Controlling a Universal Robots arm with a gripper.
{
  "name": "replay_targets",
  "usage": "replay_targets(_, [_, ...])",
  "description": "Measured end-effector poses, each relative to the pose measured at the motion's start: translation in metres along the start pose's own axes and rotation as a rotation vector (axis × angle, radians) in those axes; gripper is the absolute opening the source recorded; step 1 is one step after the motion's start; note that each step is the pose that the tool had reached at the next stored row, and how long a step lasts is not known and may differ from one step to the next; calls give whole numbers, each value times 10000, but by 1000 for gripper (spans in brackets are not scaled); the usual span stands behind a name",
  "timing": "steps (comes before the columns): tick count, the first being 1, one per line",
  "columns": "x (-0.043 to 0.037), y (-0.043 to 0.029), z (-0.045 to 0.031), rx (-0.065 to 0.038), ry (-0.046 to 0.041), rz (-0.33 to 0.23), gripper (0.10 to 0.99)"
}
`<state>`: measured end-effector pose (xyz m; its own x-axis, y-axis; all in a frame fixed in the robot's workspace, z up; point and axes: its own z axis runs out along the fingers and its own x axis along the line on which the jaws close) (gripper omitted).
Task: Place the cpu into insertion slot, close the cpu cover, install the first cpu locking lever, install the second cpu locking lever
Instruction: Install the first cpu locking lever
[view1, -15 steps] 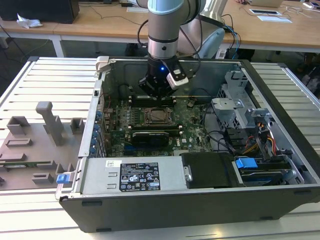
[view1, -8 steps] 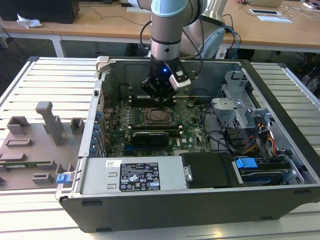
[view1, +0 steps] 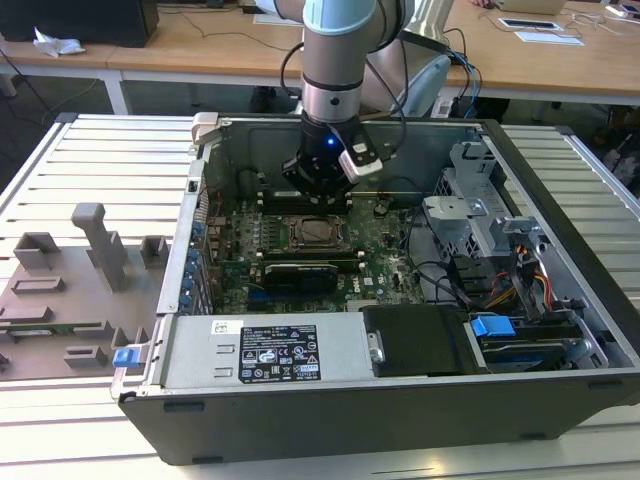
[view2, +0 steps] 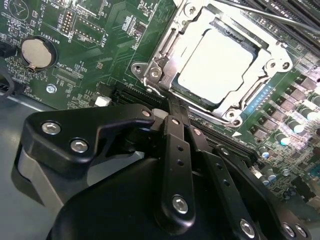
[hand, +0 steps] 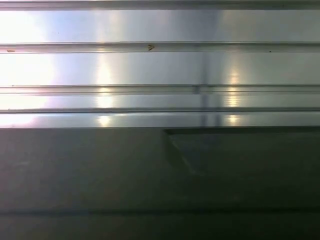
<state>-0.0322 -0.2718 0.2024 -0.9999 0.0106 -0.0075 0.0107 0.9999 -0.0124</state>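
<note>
Black claw (view2: 169, 111) fingers pressed together just beside the silvery-grey square cpu (view2: 216, 68) — seated under its thin metal cpu cover (view2: 165, 47).

The arm (view1: 338, 40) reaches straight down in the exterior view, its wrist (view1: 328, 150) vertical (a small blue light glows on it). In the second wrist view the claw (view2: 167, 111) has its black fingers (view2: 176, 145) drawn together.

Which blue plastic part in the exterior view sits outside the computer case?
The blue clip at the case's corner on the exterior view's left; the other blue tab lies inside, by the drive bay.
</note>
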Motion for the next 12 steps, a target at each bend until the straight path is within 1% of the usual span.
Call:
replay_targets(2, [-19, -1, 10, -53, 26, 1, 106])
replay_targets(3, [-25, 0, 14, -115, 24, 1, 106])
replay_targets(4, [-26, 1, 11, -143, 23, -4, 106])
replay_targets(6, [-24, -4, -56, -144, 9, -10, 106])
replay_targets(7, [-20, -11, -65, -145, -2, -10, 106])
replay_targets(9, [-7, -53, -77, -144, -28, -9, 106])
replay_targets(12, [14, -153, -77, -144, -48, -8, 106])
